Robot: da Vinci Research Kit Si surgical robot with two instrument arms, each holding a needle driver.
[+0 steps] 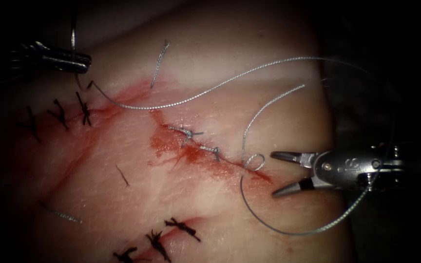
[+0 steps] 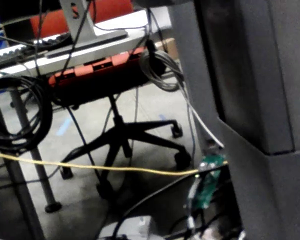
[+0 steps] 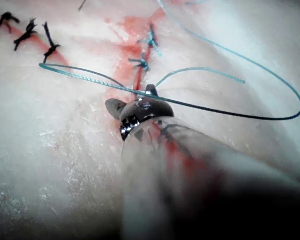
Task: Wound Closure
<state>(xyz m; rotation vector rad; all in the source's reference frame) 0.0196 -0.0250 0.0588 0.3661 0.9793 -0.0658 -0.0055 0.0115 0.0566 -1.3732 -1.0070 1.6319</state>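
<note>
The tissue [image 1: 137,195] carries a slanted cut [image 1: 230,163] with two pale knotted stitches [image 1: 189,132] along it. My left tool [image 1: 80,61] is at the upper left, far left of the cut, shut on the curved needle [image 1: 73,38] near the middle of its curve; the needle is clear of the tissue. Grey thread [image 1: 196,95] runs from the needle across to the right, swings round and forms a small loop [image 1: 254,162] at the cut's right end. My right tool [image 1: 275,174] stands open just right of that loop, holding nothing. The right tool [image 3: 131,97] also has thread [image 3: 90,77] lying across in front of it.
Older black stitches [image 1: 60,114] sit at the left and more black stitches [image 1: 158,239] at the bottom. Loose cut thread ends [image 1: 159,61] lie on the tissue. Red fluid [image 1: 171,146] spreads around the cut.
</note>
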